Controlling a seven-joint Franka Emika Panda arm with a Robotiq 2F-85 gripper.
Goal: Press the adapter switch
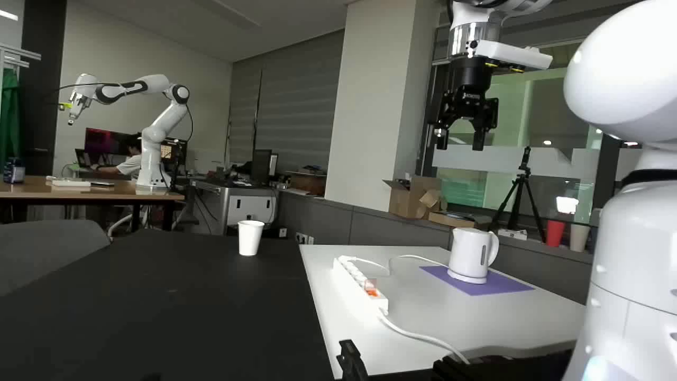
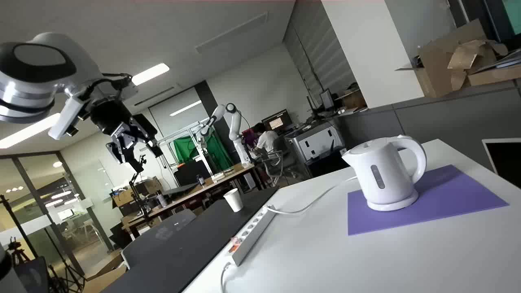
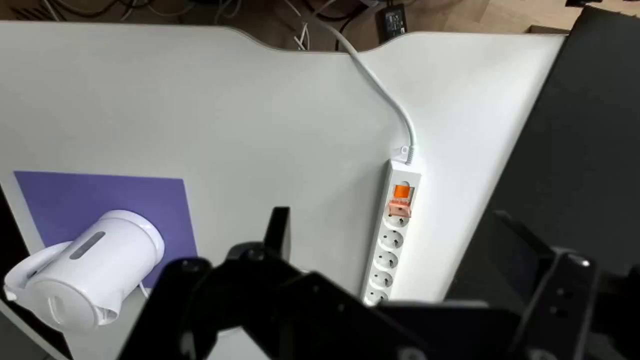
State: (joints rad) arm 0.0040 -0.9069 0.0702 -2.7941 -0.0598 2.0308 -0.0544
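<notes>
The adapter, a long white power strip [image 1: 355, 284], lies near the edge of the white table in both exterior views [image 2: 255, 236] and in the wrist view [image 3: 385, 260]. Its switch [image 3: 401, 191] is a small orange rocker at the cable end. A translucent reddish cover [image 3: 400, 208] stands flipped open beside the switch, over the nearest socket. The switch also shows in both exterior views [image 1: 372, 292] [image 2: 233, 248]. My gripper [image 1: 460, 143] is open and empty, high above the table and apart from the strip. In the wrist view its fingers [image 3: 392, 215] stand wide; the strip's far end is hidden behind the gripper.
A white kettle [image 1: 469, 255] stands on a purple mat [image 2: 460, 195] beyond the strip. A white cable [image 3: 380, 87] runs from the strip's switch end over the table edge. A black table [image 1: 211, 296] adjoins, bearing a white cup [image 1: 249, 238].
</notes>
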